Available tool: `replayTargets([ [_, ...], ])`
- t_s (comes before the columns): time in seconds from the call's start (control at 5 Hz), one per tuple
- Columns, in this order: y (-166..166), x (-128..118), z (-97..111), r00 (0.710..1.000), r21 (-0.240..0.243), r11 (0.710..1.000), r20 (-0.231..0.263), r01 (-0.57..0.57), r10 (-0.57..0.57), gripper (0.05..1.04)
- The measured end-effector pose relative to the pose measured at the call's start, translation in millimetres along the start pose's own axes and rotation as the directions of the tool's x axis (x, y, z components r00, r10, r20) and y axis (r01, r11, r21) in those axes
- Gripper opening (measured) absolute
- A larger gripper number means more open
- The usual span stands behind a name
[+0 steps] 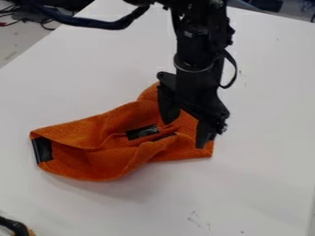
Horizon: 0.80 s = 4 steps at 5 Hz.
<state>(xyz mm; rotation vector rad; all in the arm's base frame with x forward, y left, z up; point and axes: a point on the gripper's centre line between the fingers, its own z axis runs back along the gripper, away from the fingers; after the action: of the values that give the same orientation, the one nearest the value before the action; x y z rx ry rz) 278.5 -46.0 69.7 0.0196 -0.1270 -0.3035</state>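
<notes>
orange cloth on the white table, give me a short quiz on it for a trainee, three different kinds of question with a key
1. Multiple choice: what does the tool hang over?
a) a metal pan
b) the orange cloth
c) a wooden spoon
2. True or false: the tool's two fingers are closed together.
3. Fill in the missing word: the strip at the cloth's far left end, as the camera sees it, is ____ in colour.

Key: 1 b; 2 false; 3 black
</notes>
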Motion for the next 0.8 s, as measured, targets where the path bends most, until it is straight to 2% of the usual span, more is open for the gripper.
replayTargets([
  [0.2,9.1,-4.4,-13.4,0.999,-0.035,0.999,0.026,-0.026,0.027,1.006],
  [0.4,15.1,-13.0,-29.5,0.998,-0.065,0.996,0.025,-0.056,0.058,1.005],
  [0.6,23.0,-11.7,-35.0,0.998,-0.062,0.997,0.041,-0.050,0.053,1.005],
  [0.8,28.5,-9.5,-39.1,0.999,-0.057,0.998,0.038,-0.033,0.035,0.955],
])
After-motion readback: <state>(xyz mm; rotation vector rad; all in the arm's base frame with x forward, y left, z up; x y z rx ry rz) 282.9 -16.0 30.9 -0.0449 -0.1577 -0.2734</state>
